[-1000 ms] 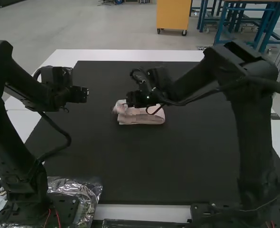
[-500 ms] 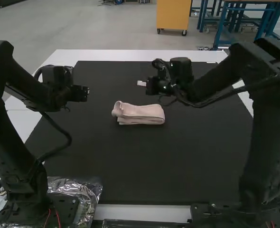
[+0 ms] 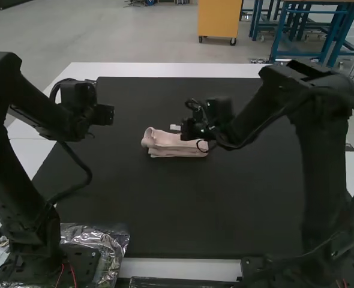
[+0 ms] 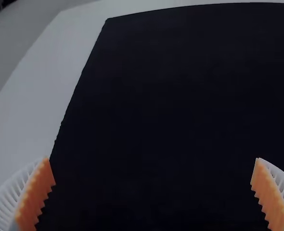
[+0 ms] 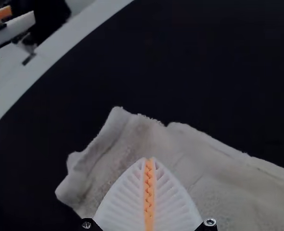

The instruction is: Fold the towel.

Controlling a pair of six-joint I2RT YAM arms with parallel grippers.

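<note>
Near the centre of the frame in the high view, the pinkish-white towel (image 3: 168, 144) lies folded into a short, narrow bundle on the black mat (image 3: 183, 207), its layers stacked and its left end rounded. My right end effector (image 3: 175, 127) is at the towel's upper right edge, its arm coming in from the right side of the frame. In the right wrist view I have it closed, the two orange pads meeting with no cloth between them, in front of the towel; I cannot tell whether the tips touch it. My left end effector (image 3: 109, 115) is at the upper left of the high view, well apart from the towel. The left wrist view shows its ribbed fingers spread wide, with nothing in their grasp, over the mat. At the lower left of the high view, crinkled silvery wrap (image 3: 115, 236) lies beside my left arm's base.
</note>
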